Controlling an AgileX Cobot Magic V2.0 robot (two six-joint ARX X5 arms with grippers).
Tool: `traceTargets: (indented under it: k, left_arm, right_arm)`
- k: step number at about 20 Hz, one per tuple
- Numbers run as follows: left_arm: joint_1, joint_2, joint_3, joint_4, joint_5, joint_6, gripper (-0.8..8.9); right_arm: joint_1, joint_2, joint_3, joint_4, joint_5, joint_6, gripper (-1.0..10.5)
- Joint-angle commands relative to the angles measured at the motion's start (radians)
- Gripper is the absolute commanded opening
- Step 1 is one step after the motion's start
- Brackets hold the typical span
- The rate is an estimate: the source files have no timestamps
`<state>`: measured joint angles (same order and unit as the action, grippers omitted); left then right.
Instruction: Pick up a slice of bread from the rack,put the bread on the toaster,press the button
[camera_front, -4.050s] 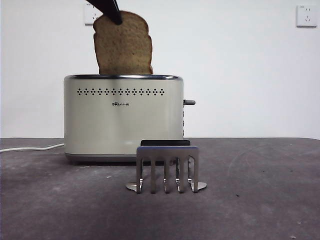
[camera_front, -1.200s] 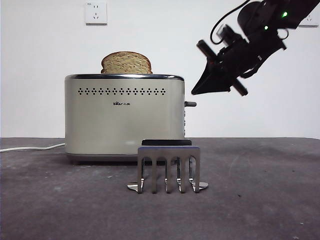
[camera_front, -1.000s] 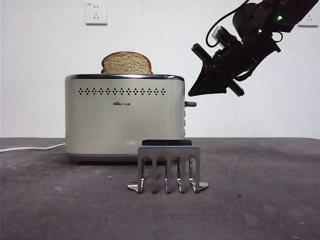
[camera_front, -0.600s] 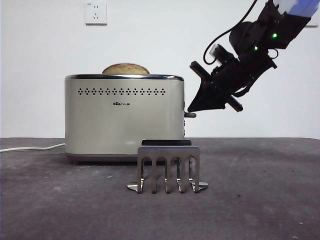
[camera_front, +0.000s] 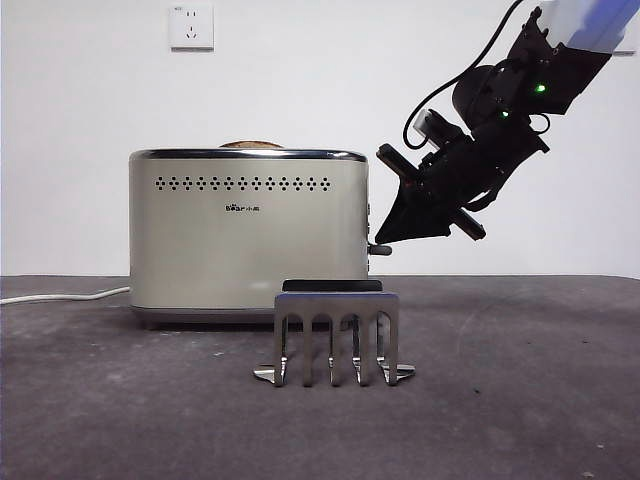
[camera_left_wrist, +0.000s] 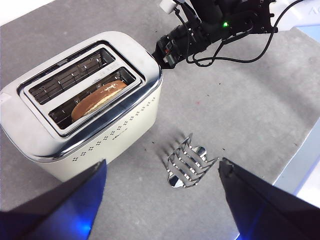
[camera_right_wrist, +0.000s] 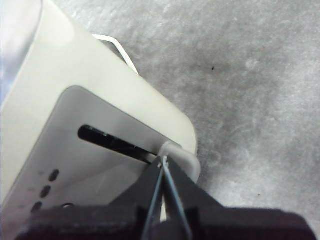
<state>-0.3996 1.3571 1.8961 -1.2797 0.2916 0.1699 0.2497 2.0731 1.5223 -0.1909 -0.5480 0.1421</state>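
Observation:
The cream toaster (camera_front: 245, 235) stands on the table. The slice of bread (camera_front: 250, 145) is sunk in its near slot, with only its crust top showing; the left wrist view shows it inside the slot (camera_left_wrist: 97, 97). My right gripper (camera_front: 382, 238) is shut, and its tips rest on top of the button (camera_front: 378, 250) at the toaster's narrow end, low in its travel. In the right wrist view the shut tips (camera_right_wrist: 162, 165) meet the pale knob (camera_right_wrist: 181, 156) at the end of the dark slot. The rack (camera_front: 335, 335) stands empty in front. My left gripper (camera_left_wrist: 160, 200) is open and empty, high above the table.
A white power cord (camera_front: 60, 296) runs off to the left from the toaster. Two wall sockets (camera_front: 192, 25) sit on the white wall behind. The right arm (camera_left_wrist: 220, 25) reaches in over the table beside the toaster's end.
The left gripper let go of the bread and left the front view. The right gripper came down on the button and pushed it lower. The bread sank into the toaster.

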Motion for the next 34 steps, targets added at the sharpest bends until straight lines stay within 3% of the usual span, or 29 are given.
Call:
traceTargets:
  k: [1,19,26,30,34]
  left_arm:
    - [0.002,0.001,-0.006,-0.002,0.002,-0.010,3.77]
    - [0.002,0.001,-0.006,-0.001,0.000,-0.010,3.77]
    - [0.002,0.001,-0.006,-0.001,0.000,-0.010,3.77]
    - [0.002,0.001,-0.006,0.002,0.000,-0.010,3.77]
    - [0.002,0.001,-0.006,-0.002,0.001,-0.010,3.77]
  right_arm:
    - [0.003,0.044,-0.027,-0.055,0.031,-0.012,-0.1]
    - [0.003,0.032,-0.027,-0.051,0.024,-0.009,-0.1]
    - [-0.001,-0.146,-0.027,-0.052,0.026,-0.009,-0.1]
    - [0.000,-0.335,-0.027,-0.174,0.029,-0.040,-0.1]
    - [0.002,-0.545,-0.027,-0.436,0.023,-0.111,-0.1]
